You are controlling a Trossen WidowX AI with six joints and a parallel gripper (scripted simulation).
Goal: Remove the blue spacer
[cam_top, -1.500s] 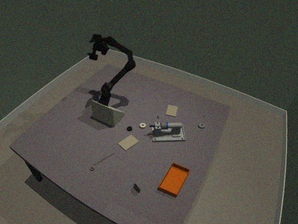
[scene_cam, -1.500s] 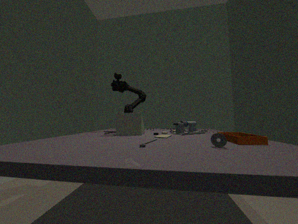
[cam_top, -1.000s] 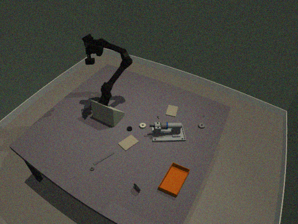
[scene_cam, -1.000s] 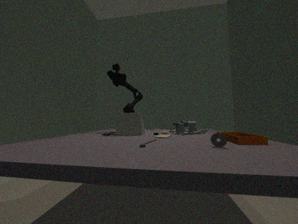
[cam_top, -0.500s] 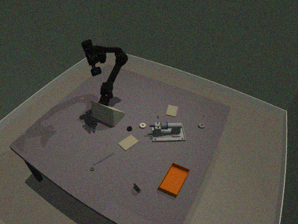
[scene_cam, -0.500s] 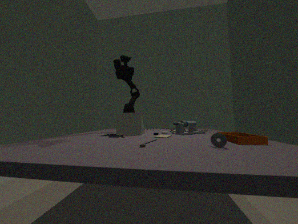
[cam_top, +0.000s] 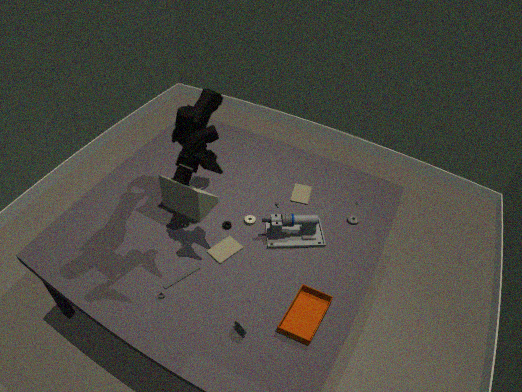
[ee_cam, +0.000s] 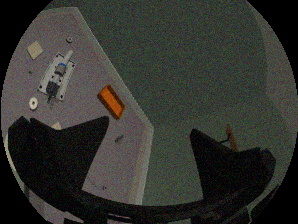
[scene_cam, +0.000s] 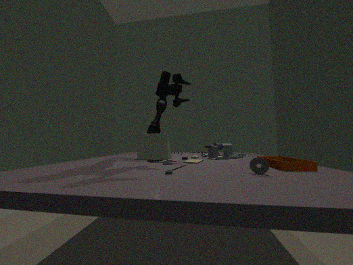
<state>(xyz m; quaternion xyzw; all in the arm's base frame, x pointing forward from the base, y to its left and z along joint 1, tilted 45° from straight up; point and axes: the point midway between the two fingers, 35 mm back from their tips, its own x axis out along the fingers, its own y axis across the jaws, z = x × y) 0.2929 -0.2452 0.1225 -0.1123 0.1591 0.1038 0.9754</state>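
Note:
The fixture's white base plate (cam_top: 295, 246) carries the big housing block (cam_top: 310, 228) (ee_cam: 68, 56), topped by a light cylinder, and a smaller block (cam_top: 276, 226) at its other end. The blue spacer (cam_top: 292, 219) (ee_cam: 62, 65) sits on the shaft line against the housing side. Grey spacer material (cam_top: 286, 220) lies beside it, its count too small to tell. The dark shaft end (cam_top: 266, 220) sticks out past the smaller block. My gripper (cam_top: 218, 152) (scene_cam: 189, 91) (ee_cam: 151, 127) is wide open and empty, high above the table and well away from the fixture. The shaft inside the housing is hidden.
A pale upright panel (cam_top: 182, 201) (scene_cam: 152, 145) stands by the arm's base. An orange tray (cam_top: 305, 315) (scene_cam: 297, 166) (ee_cam: 111, 102) lies off from the fixture. A ring (cam_top: 240, 329) stands on edge near the tray. A white ring (cam_top: 246, 220) lies by the shaft end.

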